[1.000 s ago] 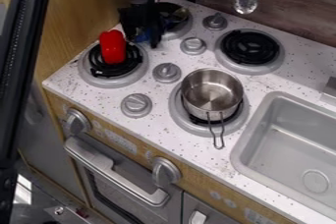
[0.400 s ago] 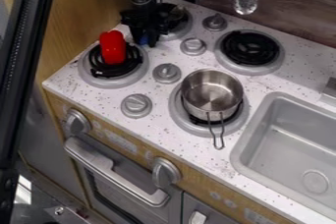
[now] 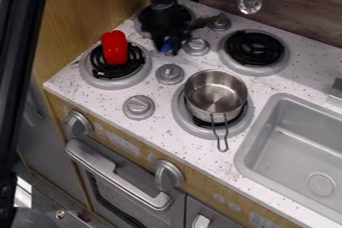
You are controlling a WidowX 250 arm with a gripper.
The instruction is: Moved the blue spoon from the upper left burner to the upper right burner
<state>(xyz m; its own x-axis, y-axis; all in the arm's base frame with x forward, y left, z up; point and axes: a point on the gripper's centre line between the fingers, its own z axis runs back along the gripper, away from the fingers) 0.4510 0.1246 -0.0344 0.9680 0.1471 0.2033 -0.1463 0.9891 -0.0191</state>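
- Claw: your gripper (image 3: pixel 166 47) hangs at the front-right edge of the upper left burner (image 3: pixel 138 24), its tips clamped on the blue spoon (image 3: pixel 166 45).
- Spoon, position: you have it between the tips; its blue part shows low at the claw, and a dull brownish end comes out on the claw's right side.
- Spoon, long axis: slanted across the view, from the blue part at lower left to the dull end at upper right. The middle is hidden by the claw. The dull end points toward the back knob (image 3: pixel 219 21); contact between them cannot be determined.
- Just right of your tips: the middle knob (image 3: pixel 196 46).
- To the left and nearer the front: a red object (image 3: pixel 115 49), upright on the lower left burner (image 3: pixel 92 73).
- Farther right: the upper right burner (image 3: pixel 255 48), with its black coil exposed.
- Nearer the front: a metal pot (image 3: pixel 215 92) on the lower right burner (image 3: pixel 189 125), handle toward the counter's front edge.
- Far right: the grey sink (image 3: pixel 294 122).
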